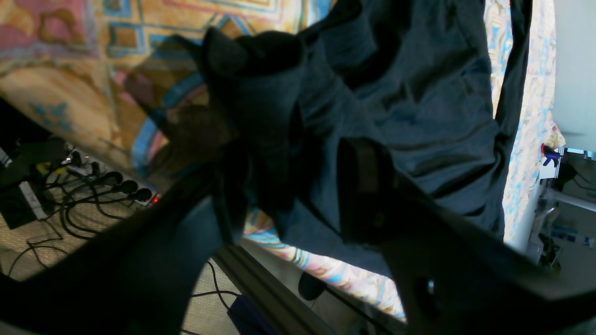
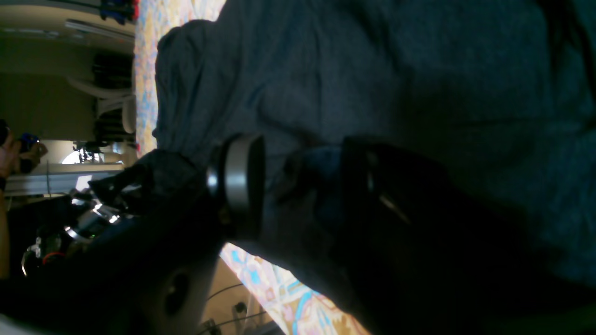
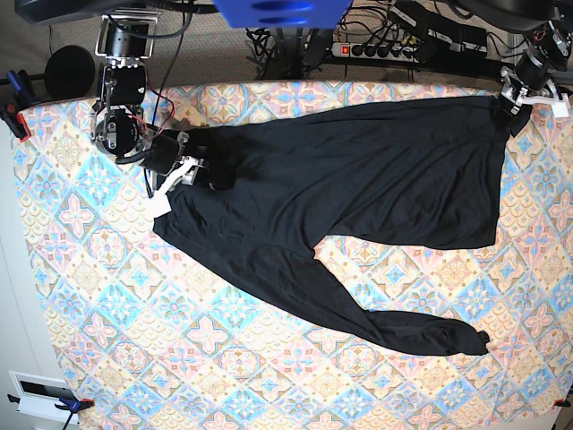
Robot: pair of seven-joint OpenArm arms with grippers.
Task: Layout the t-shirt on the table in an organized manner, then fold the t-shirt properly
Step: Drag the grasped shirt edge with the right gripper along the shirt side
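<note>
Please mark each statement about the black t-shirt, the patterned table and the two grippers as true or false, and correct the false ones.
1. The t-shirt lies spread across the table. True.
2. One long sleeve runs toward the table's near right corner in the base view. True.
3. The t-shirt is folded into a neat square. False: it lies open and wrinkled, not yet folded.
4. The right gripper is at the garment's edge on the base view's left. True.
5. The left gripper hangs over the middle of the table. False: it is at the far corner on the base view's right, at the cloth's edge.
6. The t-shirt bears a white print. False: it is plain black.
</note>
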